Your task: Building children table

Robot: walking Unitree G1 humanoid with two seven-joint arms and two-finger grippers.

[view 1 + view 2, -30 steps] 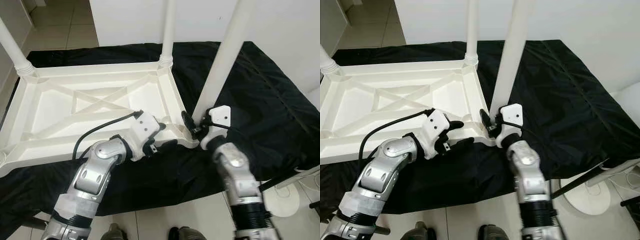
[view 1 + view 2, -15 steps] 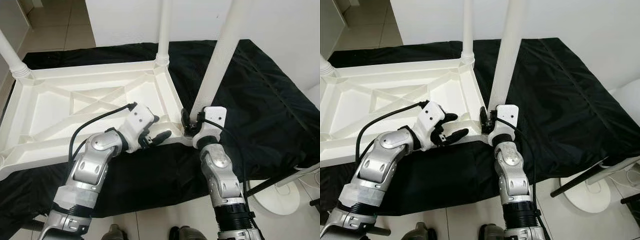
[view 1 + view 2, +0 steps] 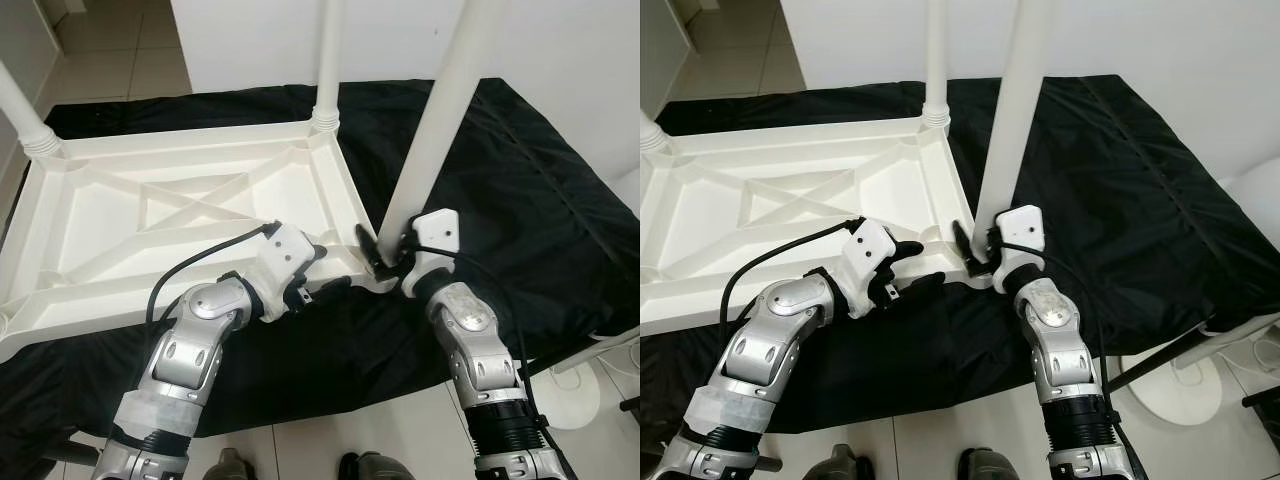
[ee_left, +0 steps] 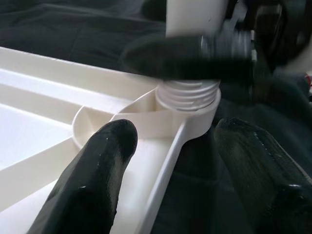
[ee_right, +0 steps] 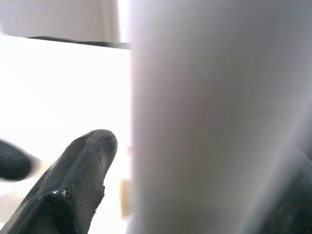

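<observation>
You won't find any writing to read here: the white plastic tabletop (image 3: 190, 210) lying upside down, its screwed-in legs (image 3: 440, 120) and the black cloth (image 3: 520, 200) beneath carry no label, brand, number or sign (the ribbed underside is plain moulded plastic). The wrist views likewise give you no lettering on any surface.

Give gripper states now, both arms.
Left gripper: open, fingers straddling the tabletop rim by the corner socket.
Right gripper: open around the table leg, near its base.
</observation>
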